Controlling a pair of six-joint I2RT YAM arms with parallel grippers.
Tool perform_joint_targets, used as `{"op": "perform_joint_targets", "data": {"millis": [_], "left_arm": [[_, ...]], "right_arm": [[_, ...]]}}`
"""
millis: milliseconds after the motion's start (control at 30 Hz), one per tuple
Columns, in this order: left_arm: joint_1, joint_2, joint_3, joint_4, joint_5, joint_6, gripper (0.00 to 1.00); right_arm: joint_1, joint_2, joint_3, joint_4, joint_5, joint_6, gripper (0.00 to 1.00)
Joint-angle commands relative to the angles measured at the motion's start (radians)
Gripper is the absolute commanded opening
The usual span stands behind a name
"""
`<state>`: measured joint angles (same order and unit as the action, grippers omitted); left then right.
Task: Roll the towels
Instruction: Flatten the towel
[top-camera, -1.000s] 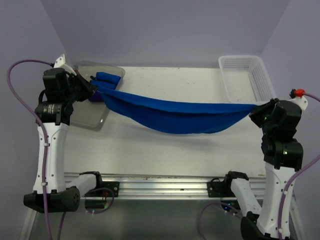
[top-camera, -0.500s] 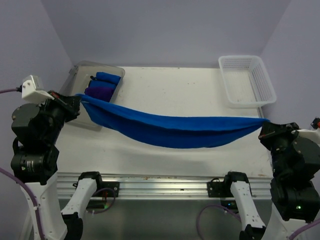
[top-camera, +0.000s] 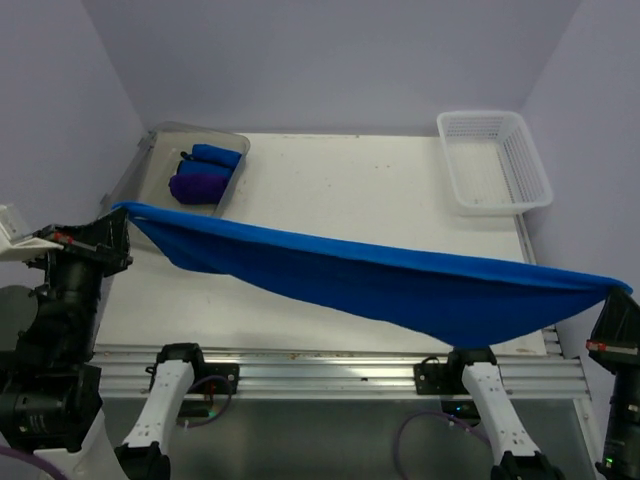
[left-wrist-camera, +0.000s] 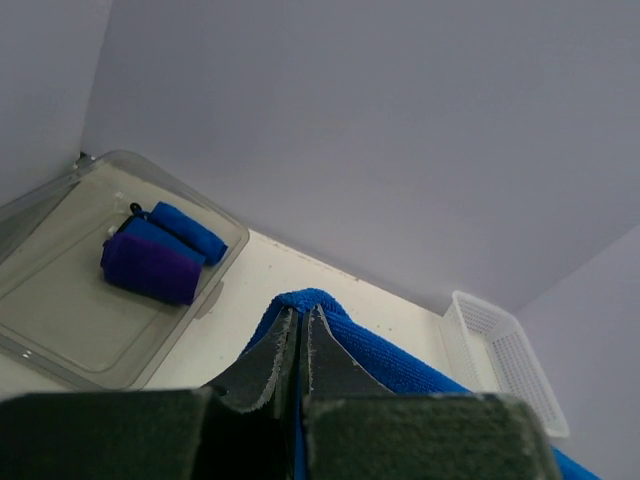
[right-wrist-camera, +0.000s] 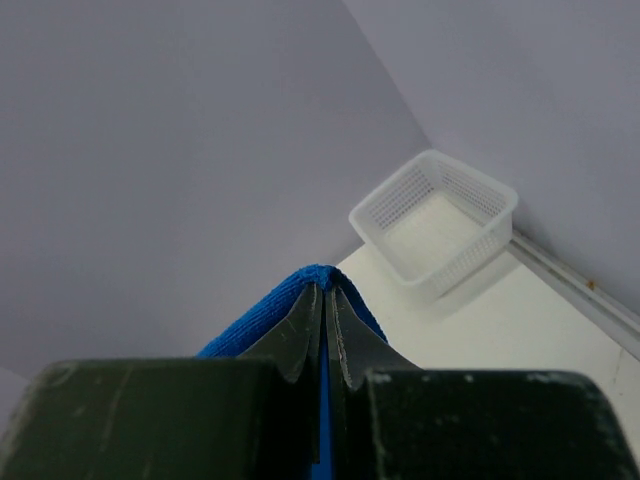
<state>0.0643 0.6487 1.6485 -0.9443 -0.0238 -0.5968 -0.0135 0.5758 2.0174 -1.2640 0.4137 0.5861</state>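
Note:
A royal blue towel (top-camera: 400, 285) hangs stretched in the air across the table's near half, sagging in its middle. My left gripper (top-camera: 122, 215) is shut on its left corner, and in the left wrist view the cloth (left-wrist-camera: 400, 365) bulges over that gripper (left-wrist-camera: 300, 318). At the far right my right gripper (top-camera: 620, 290) is shut on the other corner; in the right wrist view the towel (right-wrist-camera: 265, 315) wraps over that gripper (right-wrist-camera: 325, 295). Two rolled blue towels (top-camera: 215, 156) and a rolled dark purple towel (top-camera: 197, 187) lie in the tray.
The clear grey plastic tray (top-camera: 165, 145) stands at the back left, also in the left wrist view (left-wrist-camera: 60, 290). A white mesh basket (top-camera: 495, 160) stands at the back right with nothing in it. Purple walls close in the table on three sides.
Both arms have drawn back toward the near edge and risen, carrying the towel's corners outward. The towel now hangs higher and nearer the front.

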Motion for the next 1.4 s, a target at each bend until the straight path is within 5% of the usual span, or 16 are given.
{"op": "perform_joint_targets", "data": {"millis": [0, 300, 500, 833, 1133, 1367], "left_arm": [[0.002, -0.023, -0.016, 0.027, 0.004, -0.035, 0.00], [0.002, 0.012, -0.593, 0.269, 0.170, -0.095, 0.00], [0.002, 0.291, -0.789, 0.433, 0.162, -0.072, 0.00], [0.002, 0.614, -0.741, 0.565, 0.084, -0.060, 0.00], [0.005, 0.810, -0.578, 0.543, 0.053, -0.020, 0.00], [0.005, 0.764, -0.596, 0.492, 0.051, 0.008, 0.00]], "right_arm": [[0.033, 0.036, -0.035, -0.086, 0.096, -0.042, 0.00], [0.033, 0.004, -0.746, 0.150, 0.037, 0.018, 0.00], [0.033, 0.292, -1.032, 0.480, -0.021, 0.053, 0.00], [0.029, 0.881, -0.987, 0.804, -0.052, 0.047, 0.00], [-0.026, 1.038, -0.812, 0.847, -0.156, 0.029, 0.00], [-0.089, 0.969, -0.881, 0.833, -0.259, 0.037, 0.00]]}}
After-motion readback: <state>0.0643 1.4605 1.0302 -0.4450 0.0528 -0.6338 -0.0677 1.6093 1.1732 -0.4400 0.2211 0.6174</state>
